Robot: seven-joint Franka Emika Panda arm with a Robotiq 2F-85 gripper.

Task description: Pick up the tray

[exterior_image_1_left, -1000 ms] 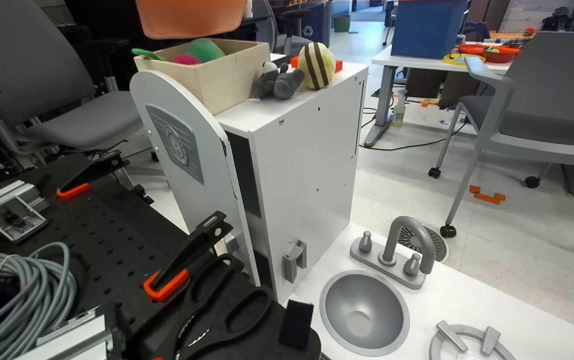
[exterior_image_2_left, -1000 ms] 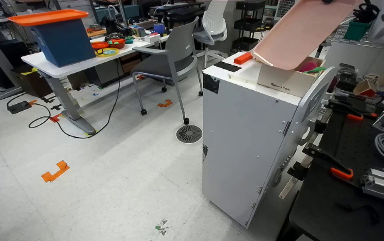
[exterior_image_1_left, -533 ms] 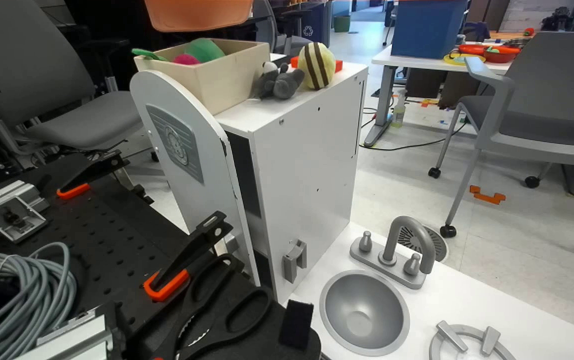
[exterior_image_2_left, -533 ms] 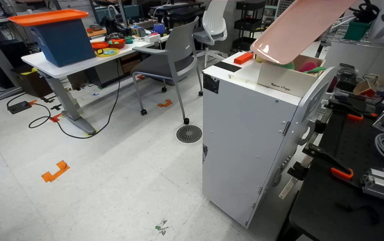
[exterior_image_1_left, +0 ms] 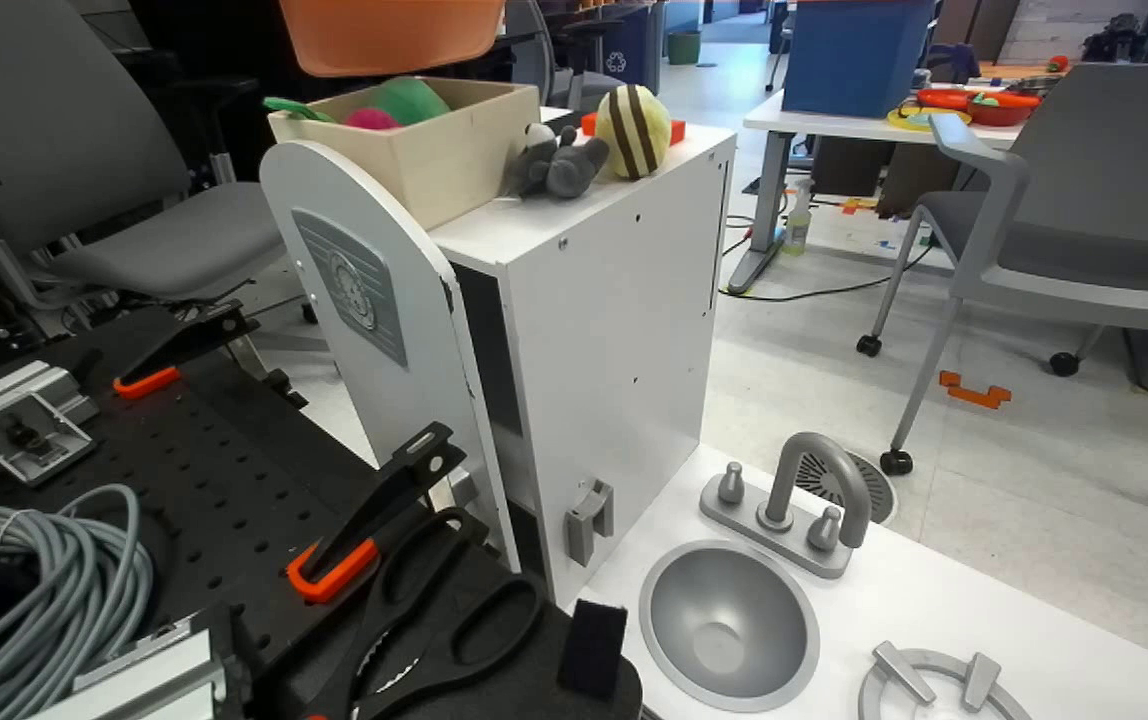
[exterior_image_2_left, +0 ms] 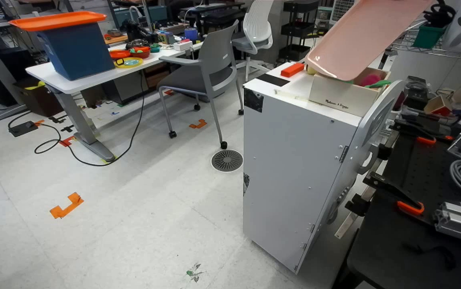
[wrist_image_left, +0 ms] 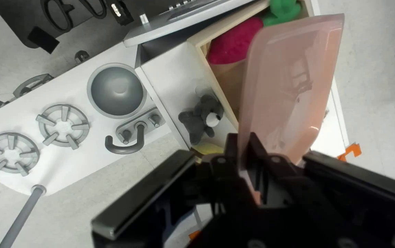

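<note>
The salmon-pink tray point(wrist_image_left: 288, 79) hangs tilted above the white cabinet, its broad face and raised rim showing in the wrist view. My gripper point(wrist_image_left: 243, 143) is shut on one long edge, with a fingertip on either side of the rim. In an exterior view the tray point(exterior_image_2_left: 369, 38) slants down to the left, and its low end covers part of the wooden toy box. Only its lower part, the tray point(exterior_image_1_left: 389, 35) looking orange, enters at the top of an exterior view. The arm and gripper are outside both exterior views.
A wooden box point(exterior_image_1_left: 464, 150) of toys stands on the cabinet point(exterior_image_1_left: 624, 300), beside a grey plush point(exterior_image_1_left: 564, 160) and a striped plush point(exterior_image_1_left: 633, 132). A toy sink point(exterior_image_1_left: 729, 625) with a faucet point(exterior_image_1_left: 814, 480) adjoins it. A black table point(exterior_image_2_left: 419, 241) carries clamps and cable.
The tray rose a little and then sank back close to its height of one second ago, staying in the gripper. The cabinet and the toys have not moved.
</note>
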